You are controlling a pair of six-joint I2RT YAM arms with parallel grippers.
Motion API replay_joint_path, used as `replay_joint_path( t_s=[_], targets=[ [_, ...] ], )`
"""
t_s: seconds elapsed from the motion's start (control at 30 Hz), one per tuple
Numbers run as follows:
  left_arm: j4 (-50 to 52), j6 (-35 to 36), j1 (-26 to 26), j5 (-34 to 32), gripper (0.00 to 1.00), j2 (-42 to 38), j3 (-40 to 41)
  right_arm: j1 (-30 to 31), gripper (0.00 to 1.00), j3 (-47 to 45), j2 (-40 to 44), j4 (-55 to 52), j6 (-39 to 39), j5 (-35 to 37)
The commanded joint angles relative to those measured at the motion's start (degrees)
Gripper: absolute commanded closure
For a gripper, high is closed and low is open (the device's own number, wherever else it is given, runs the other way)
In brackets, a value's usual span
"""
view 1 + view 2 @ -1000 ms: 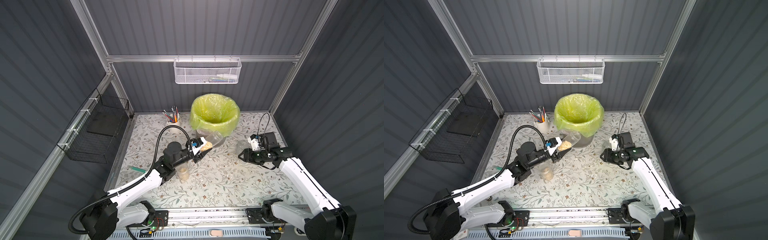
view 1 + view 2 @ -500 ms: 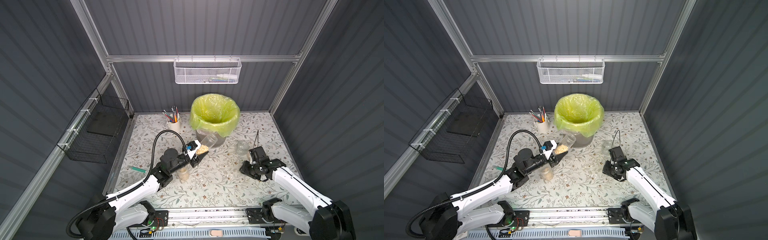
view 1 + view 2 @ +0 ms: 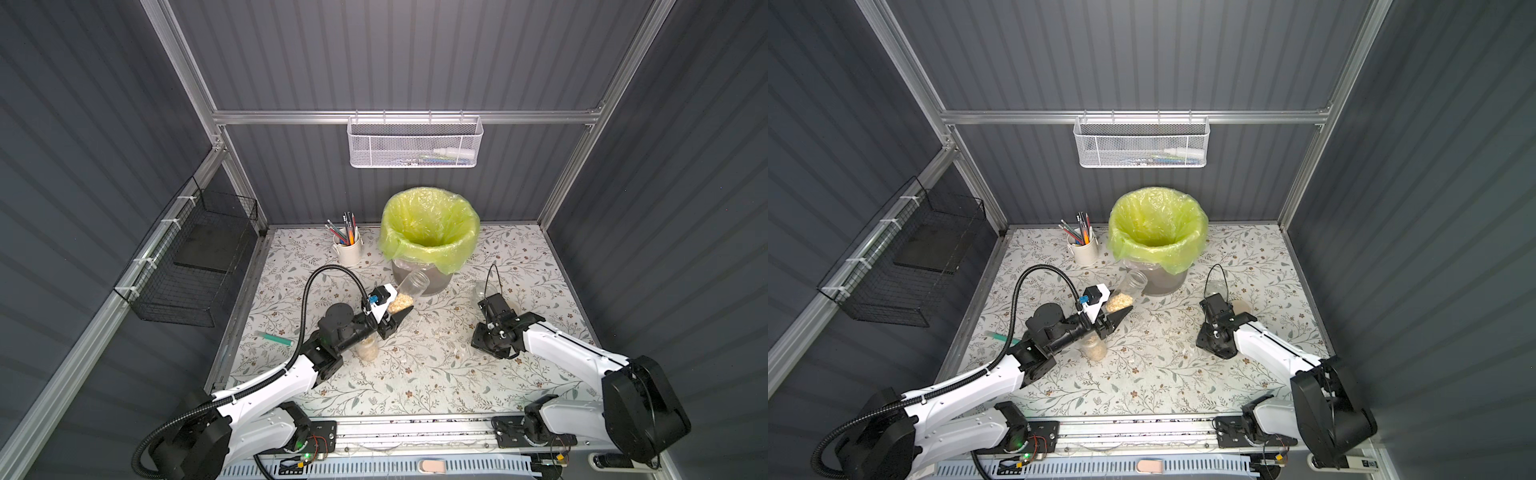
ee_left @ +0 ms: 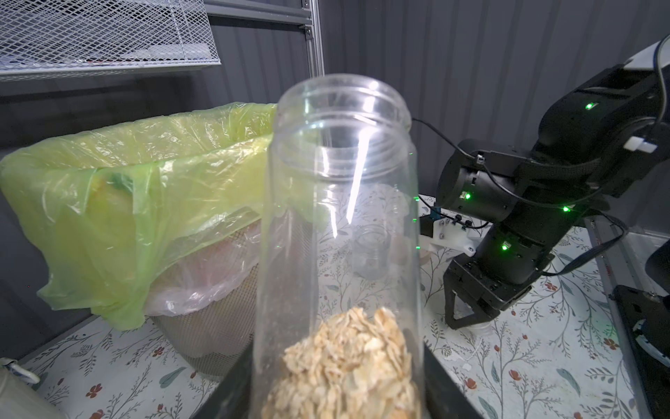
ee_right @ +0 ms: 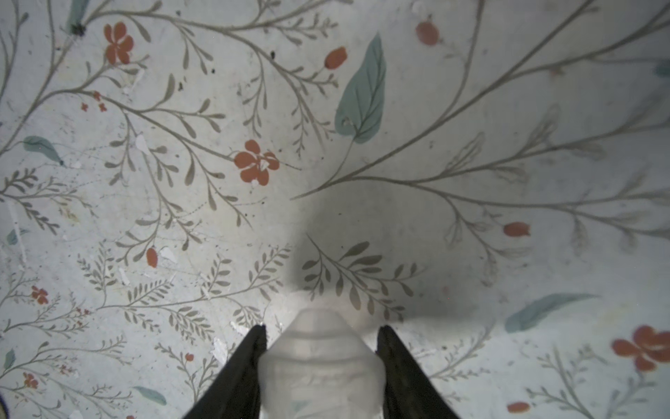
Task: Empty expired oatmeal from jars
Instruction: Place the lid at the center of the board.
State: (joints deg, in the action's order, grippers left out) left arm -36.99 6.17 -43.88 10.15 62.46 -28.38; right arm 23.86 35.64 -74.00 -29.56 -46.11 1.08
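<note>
While a second jar of flakes stands upright on the surface under our left arm, our right gripper, well apart from it, points down, clenched on a whitish translucent piece that we cannot identify. Farther out, our left gripper is clamped around the base end of a clear jar, tilted with its open mouth toward the bin. We judge the main danger to be pouring too soon: seen from above, the mouth lies beside the bin's wall, not over the yellow-green bag, so flakes would land on the surface. Smooth glass could also twist between the jaws as the load shifts. The oatmeal is a dry, clumpy heap of pale tan flakes bunched at the gripped end, the neck clear. Beyond, a third jar, seemingly empty, stands near the bin.
</note>
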Motion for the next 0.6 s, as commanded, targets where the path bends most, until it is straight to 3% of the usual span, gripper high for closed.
replay_joint_path(
  t_s=[0.0, 0.57],
  targets=[
    [-2.47, -0.20, -0.15, -0.73, 1.00, -1.44, 0.46, 0.73, 0.47, -0.22, -1.15, 0.97, -1.19, 2.09],
    [-1.95, 0.76, -0.16, -0.30, 1.00, -0.56, -0.78, 1.59, 0.24, 0.75, -2.77, 0.15, -1.50, 2.52]
  ],
)
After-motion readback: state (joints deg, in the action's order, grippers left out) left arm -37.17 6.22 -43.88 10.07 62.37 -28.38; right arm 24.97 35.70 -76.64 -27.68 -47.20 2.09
